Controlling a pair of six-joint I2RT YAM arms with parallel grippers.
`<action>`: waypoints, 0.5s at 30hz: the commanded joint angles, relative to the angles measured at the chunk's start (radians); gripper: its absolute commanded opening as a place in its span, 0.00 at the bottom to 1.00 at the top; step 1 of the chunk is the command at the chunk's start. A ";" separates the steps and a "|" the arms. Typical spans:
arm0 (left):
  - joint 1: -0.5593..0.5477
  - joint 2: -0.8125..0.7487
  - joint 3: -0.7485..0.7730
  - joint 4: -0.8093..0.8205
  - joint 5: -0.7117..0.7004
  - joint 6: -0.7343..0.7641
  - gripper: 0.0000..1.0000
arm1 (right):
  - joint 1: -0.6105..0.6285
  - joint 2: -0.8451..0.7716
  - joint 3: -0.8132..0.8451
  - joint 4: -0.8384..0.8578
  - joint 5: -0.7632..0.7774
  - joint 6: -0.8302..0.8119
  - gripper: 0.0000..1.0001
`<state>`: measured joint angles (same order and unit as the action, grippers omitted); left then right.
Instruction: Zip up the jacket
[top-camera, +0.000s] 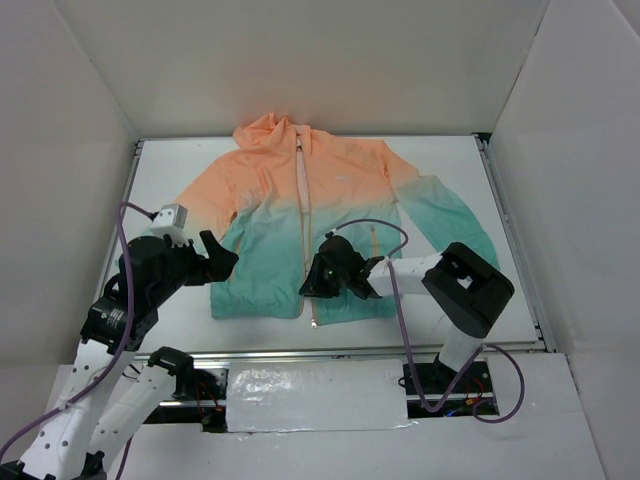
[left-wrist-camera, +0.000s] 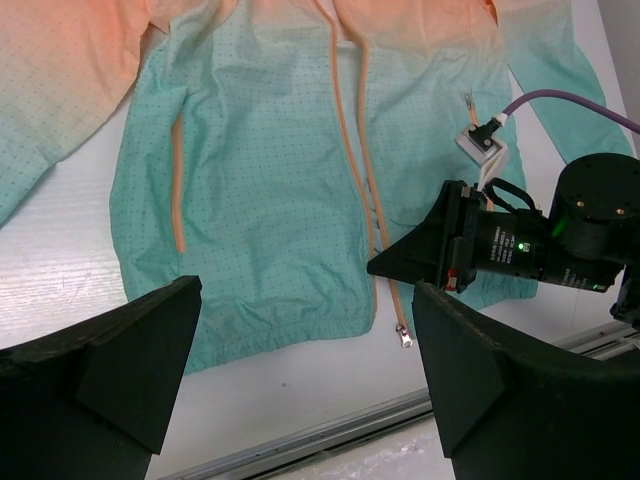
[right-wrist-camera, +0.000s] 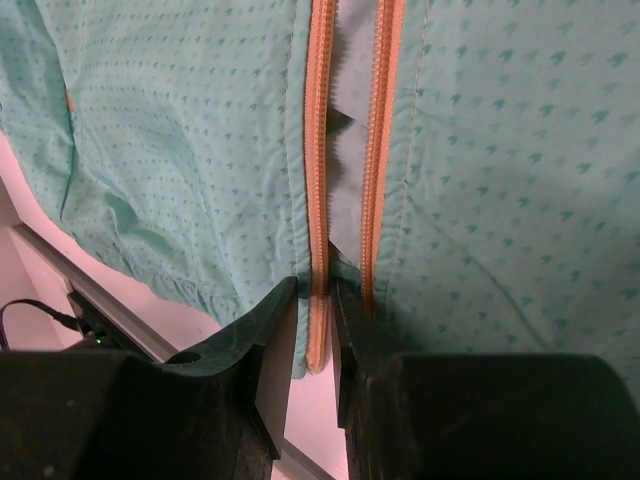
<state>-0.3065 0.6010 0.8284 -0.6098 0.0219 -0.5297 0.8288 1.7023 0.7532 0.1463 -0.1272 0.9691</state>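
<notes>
The jacket (top-camera: 300, 200) lies flat on its back, hood at the far side, orange fading to teal at the hem. Its front zipper (top-camera: 305, 200) stands apart near the hem, the two orange tapes (right-wrist-camera: 380, 120) separated by a gap. A small metal slider (left-wrist-camera: 405, 338) hangs at the end of one tape. My right gripper (top-camera: 312, 285) is at the hem, its narrow jaws closed around the left tape (right-wrist-camera: 316, 150); the same gripper (left-wrist-camera: 400, 265) shows in the left wrist view. Left of the hem hovers my left gripper (top-camera: 222, 258), open and holding nothing (left-wrist-camera: 305, 300).
A metal rail (top-camera: 300, 352) runs along the table's near edge, just below the hem. White walls box in the table (top-camera: 180, 170) on three sides. A purple cable (top-camera: 370, 225) loops above the right arm over the jacket's lower right panel.
</notes>
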 joint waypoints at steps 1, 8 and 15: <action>-0.006 -0.012 -0.006 0.047 0.015 0.002 0.99 | 0.006 0.056 0.023 -0.048 0.055 -0.003 0.28; -0.006 -0.018 -0.009 0.048 0.015 -0.001 0.99 | 0.006 0.071 0.075 -0.083 0.089 0.003 0.19; -0.008 -0.023 -0.011 0.047 0.015 -0.001 0.99 | 0.007 0.060 0.071 -0.056 0.043 0.016 0.00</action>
<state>-0.3088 0.5858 0.8215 -0.6052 0.0250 -0.5297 0.8288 1.7641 0.8307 0.1139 -0.1040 0.9833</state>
